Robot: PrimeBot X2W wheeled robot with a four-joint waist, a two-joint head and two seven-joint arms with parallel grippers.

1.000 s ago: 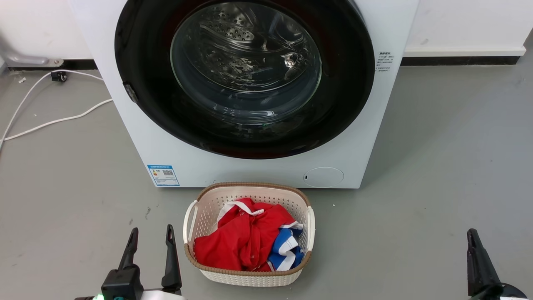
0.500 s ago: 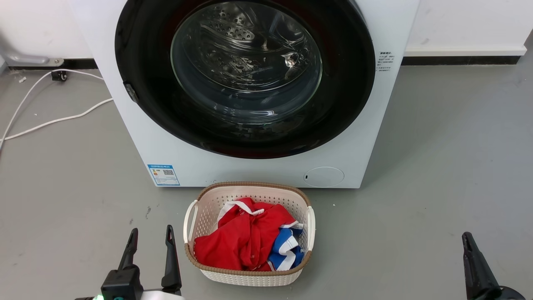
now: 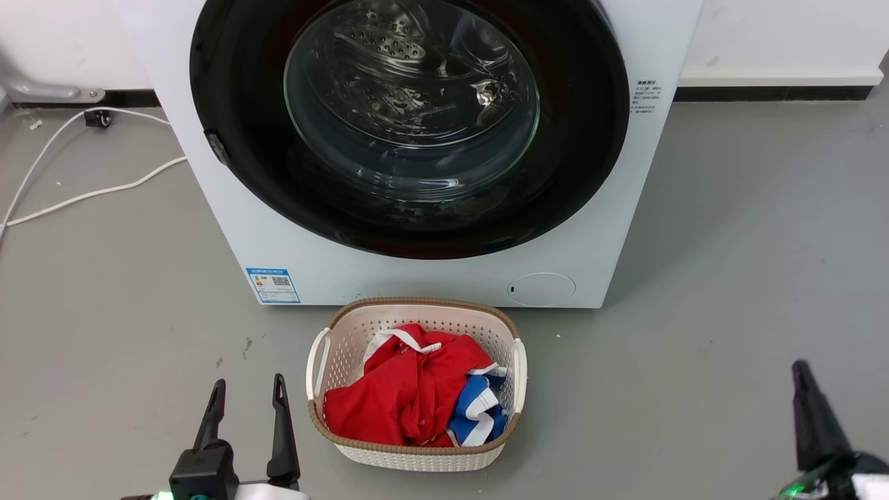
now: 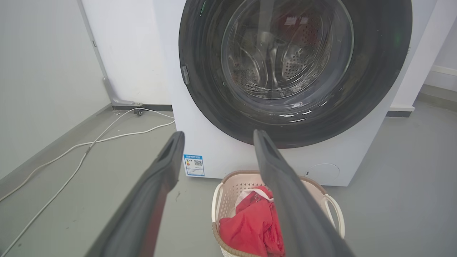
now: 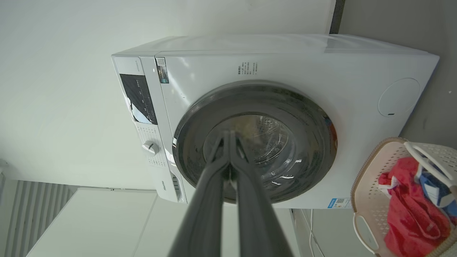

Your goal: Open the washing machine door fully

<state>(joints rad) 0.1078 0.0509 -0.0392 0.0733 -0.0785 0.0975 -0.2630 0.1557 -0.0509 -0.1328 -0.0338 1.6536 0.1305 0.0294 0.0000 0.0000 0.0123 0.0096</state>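
The washing machine door (image 3: 410, 125), a glossy black disc around a bulging glass bowl, sits shut and flush on the white washing machine (image 3: 417, 281). A small grey tab (image 3: 217, 147) marks its left rim. Just near of the front stands a perforated plastic basket (image 3: 417, 303) of crumpled red clothes (image 3: 410, 392). Smooth grey floor (image 3: 729, 243) lies open on both sides, and a white cable (image 3: 83, 198) curls at the far left. The left gripper (image 3: 248, 383) hangs near-left with its fingers apart. The right gripper (image 5: 229, 137) has its fingers pressed together on nothing.
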